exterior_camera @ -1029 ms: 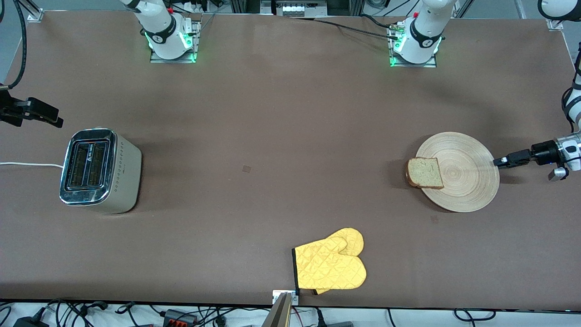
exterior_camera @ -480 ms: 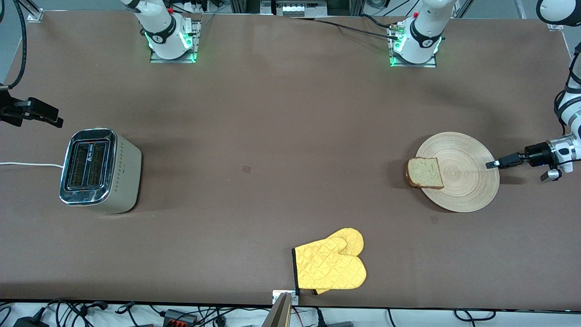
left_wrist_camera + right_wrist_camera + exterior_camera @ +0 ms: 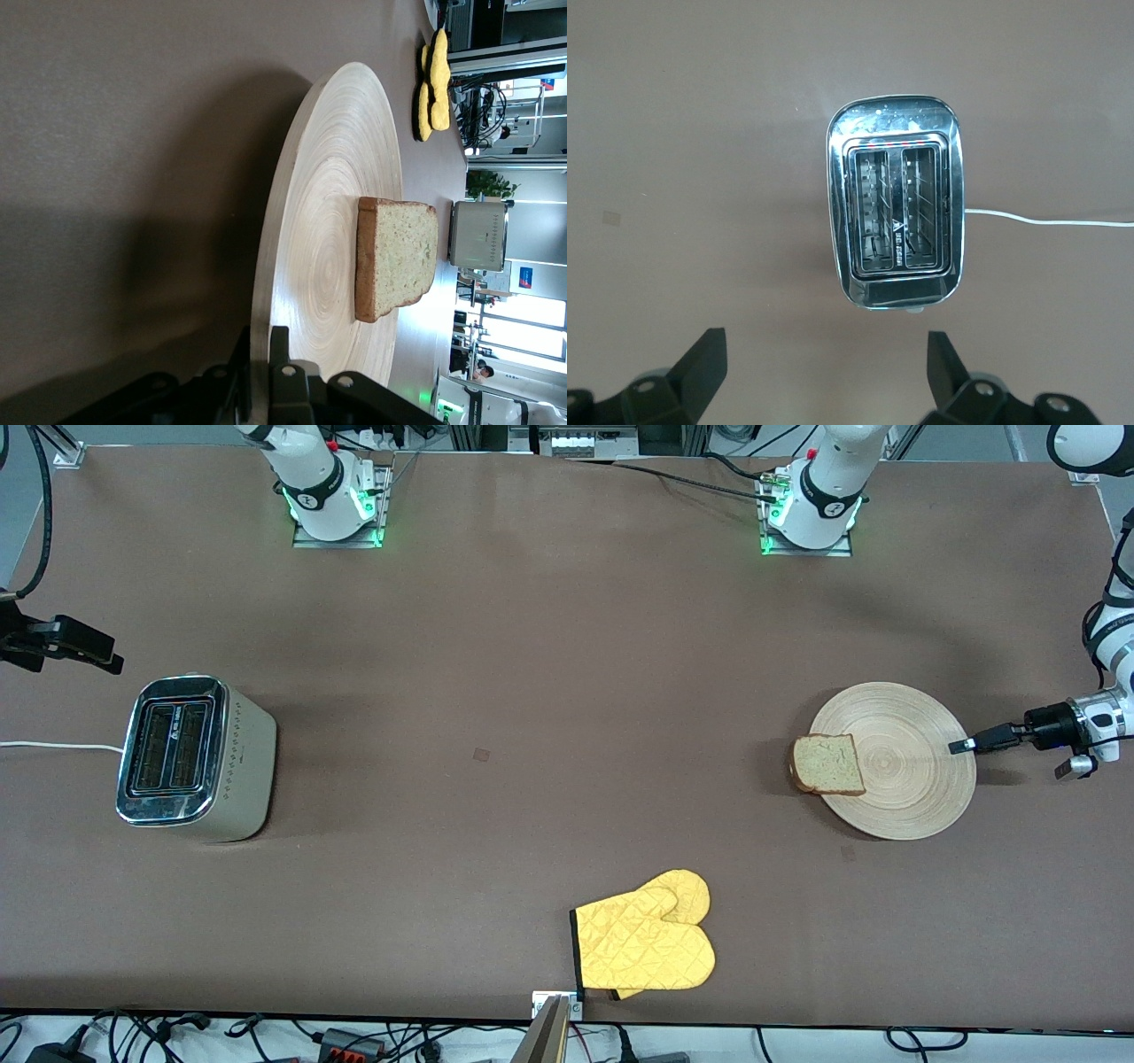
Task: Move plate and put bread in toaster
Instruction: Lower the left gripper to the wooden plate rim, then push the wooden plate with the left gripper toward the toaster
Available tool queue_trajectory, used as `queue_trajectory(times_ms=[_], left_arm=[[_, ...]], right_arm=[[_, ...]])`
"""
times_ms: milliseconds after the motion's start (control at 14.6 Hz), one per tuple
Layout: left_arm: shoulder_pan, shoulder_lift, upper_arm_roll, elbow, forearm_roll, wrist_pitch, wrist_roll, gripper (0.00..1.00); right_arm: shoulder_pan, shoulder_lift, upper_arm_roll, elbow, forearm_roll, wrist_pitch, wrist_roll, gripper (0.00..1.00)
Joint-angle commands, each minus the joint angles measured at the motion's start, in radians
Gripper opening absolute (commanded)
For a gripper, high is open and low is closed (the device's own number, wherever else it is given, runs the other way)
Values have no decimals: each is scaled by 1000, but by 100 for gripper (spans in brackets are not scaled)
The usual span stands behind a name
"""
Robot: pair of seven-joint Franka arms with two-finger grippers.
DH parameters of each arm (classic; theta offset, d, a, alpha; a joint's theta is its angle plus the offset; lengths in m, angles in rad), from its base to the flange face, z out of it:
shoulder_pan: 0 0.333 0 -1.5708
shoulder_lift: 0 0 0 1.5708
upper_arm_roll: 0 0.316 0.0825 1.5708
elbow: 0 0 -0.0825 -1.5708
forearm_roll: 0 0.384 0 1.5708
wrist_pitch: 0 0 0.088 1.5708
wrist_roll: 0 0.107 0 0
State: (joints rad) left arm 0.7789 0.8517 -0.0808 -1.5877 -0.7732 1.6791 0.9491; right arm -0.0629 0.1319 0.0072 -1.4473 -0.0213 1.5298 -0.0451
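Observation:
The light-wood plate point(image 3: 912, 779) lies on the table toward the left arm's end. The bread point(image 3: 828, 763) lies on the plate's edge that faces the toaster and overhangs it a little. My left gripper point(image 3: 960, 745) is shut on the plate's rim, one finger above it and one below; the left wrist view shows the plate point(image 3: 337, 177) with the bread point(image 3: 399, 257) on it. The toaster point(image 3: 190, 757) stands toward the right arm's end, both slots empty. My right gripper point(image 3: 89, 654) hovers over the table beside the toaster point(image 3: 895, 199), open and empty point(image 3: 824, 354).
A yellow oven mitt point(image 3: 645, 943) lies near the table's front edge, nearer the front camera than the plate. The toaster's white cord point(image 3: 53, 746) runs off the table's end. Brown table surface stretches between toaster and plate.
My left gripper has moved in onto the plate's rim and closed on it. The plate and bread have shifted very slightly. The right arm has not moved.

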Motion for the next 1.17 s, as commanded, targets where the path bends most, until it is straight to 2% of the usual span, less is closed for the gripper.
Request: queue_trajectory(times_ms=[0, 206, 480, 686, 892, 1098], left_arm=[[-7, -31, -8, 20, 11, -134, -6, 1], [-67, -85, -25, 15, 66, -180, -26, 1], [-202, -180, -60, -9, 49, -196, -134, 1], [-217, -206, -155, -89, -9, -139, -229, 1], [-233, -241, -294, -222, -23, 57, -283, 1], [-233, -240, -457, -346, -55, 334, -300, 1]], right_arm=[[-6, -1, 4, 10, 4, -14, -15, 100], [-5, -1, 4, 10, 4, -14, -15, 100], [-6, -1, 4, 10, 6, -14, -15, 100], [-6, -1, 4, 10, 6, -14, -15, 100], [-8, 0, 2, 10, 4, -14, -15, 100], [-8, 0, 2, 10, 6, -14, -15, 100]])
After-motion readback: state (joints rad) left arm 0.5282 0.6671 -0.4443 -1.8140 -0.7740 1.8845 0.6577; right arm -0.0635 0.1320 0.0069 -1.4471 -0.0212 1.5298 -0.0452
